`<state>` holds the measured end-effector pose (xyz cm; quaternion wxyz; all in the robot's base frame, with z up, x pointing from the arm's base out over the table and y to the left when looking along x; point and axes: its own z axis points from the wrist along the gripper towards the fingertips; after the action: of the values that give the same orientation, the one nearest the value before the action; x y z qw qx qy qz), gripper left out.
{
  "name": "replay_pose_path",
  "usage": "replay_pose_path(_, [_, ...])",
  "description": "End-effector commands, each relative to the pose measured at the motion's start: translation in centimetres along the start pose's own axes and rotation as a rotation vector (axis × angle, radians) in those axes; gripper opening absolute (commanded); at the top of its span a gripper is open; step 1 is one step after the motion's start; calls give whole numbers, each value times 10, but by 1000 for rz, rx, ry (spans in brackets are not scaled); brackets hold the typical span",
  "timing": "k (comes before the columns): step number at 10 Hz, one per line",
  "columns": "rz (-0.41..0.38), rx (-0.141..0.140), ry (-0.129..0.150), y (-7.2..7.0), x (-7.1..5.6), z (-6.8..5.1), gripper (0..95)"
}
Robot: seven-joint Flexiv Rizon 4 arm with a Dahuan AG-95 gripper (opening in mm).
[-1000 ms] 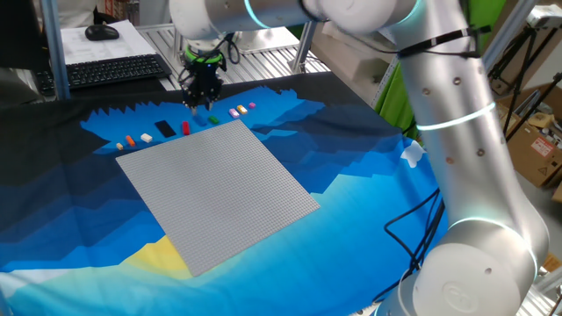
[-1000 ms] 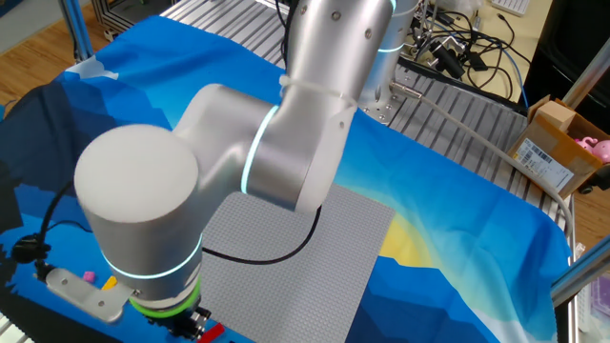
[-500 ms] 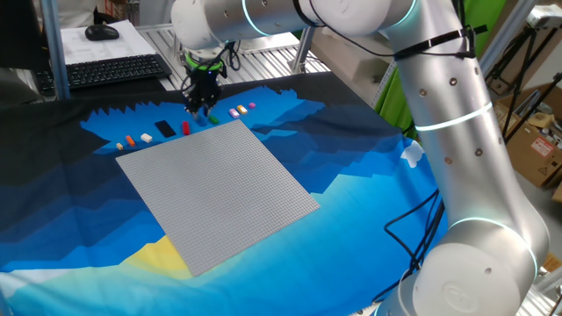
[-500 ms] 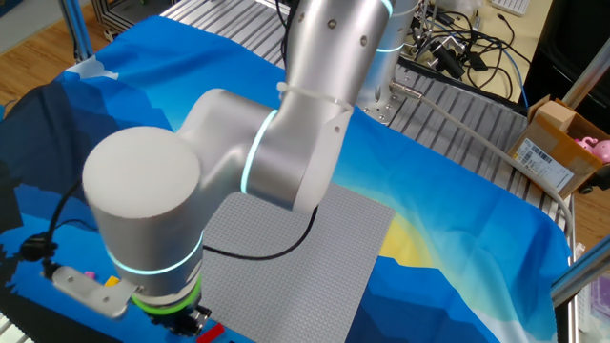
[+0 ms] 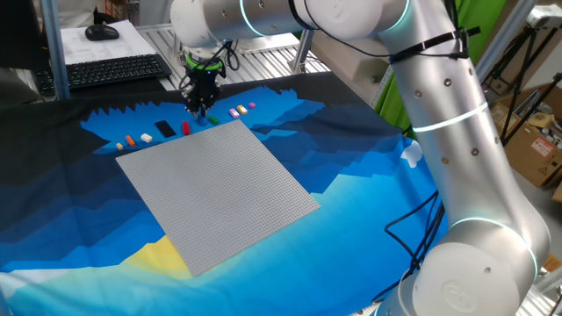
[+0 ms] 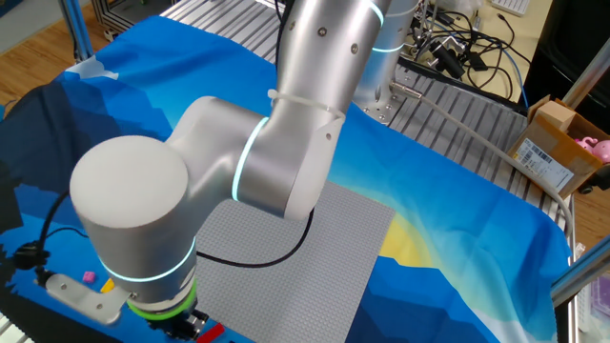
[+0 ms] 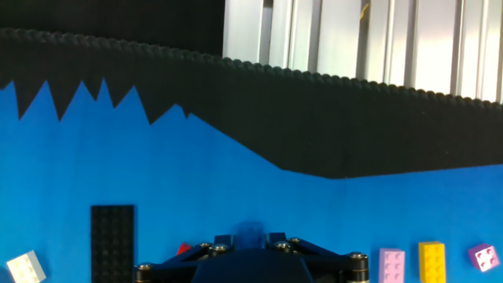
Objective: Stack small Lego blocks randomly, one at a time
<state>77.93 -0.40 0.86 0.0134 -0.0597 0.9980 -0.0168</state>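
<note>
My gripper [image 5: 200,104] hangs over the back row of small Lego blocks, beyond the grey baseplate [image 5: 219,189]. In the hand view the gripper [image 7: 251,236] is shut on a blurred blue block [image 7: 251,230] held between the fingertips. On the cloth lie a red block [image 5: 186,128], a green block [image 5: 213,119], an orange block [image 5: 130,140], a white block [image 5: 146,138], and pink and yellow blocks [image 5: 239,111]. The hand view shows the white block [image 7: 23,267], the pink block [image 7: 391,266], the yellow block [image 7: 431,261] and a purple block [image 7: 482,257].
A flat black rectangular piece [image 5: 165,129] lies between the white and red blocks, and shows in the hand view [image 7: 112,240]. A keyboard [image 5: 114,70] and a mouse sit behind the table. Metal rails run along the far edge [image 7: 354,39]. The arm's big joint fills the other fixed view [image 6: 133,219].
The gripper has come down slightly above the block row. The arm's joint has turned a little in the other fixed view. The blocks on the cloth have not moved.
</note>
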Motion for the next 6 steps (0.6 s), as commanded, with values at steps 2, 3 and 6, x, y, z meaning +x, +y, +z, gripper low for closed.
replay_pose_path(2, [-10,-3,4,1,-2,2,0])
replay_pose_path(3, [-12,-3,4,1,-2,2,0])
replay_pose_path(6, [-8,-5,37,1,-1,-5,0])
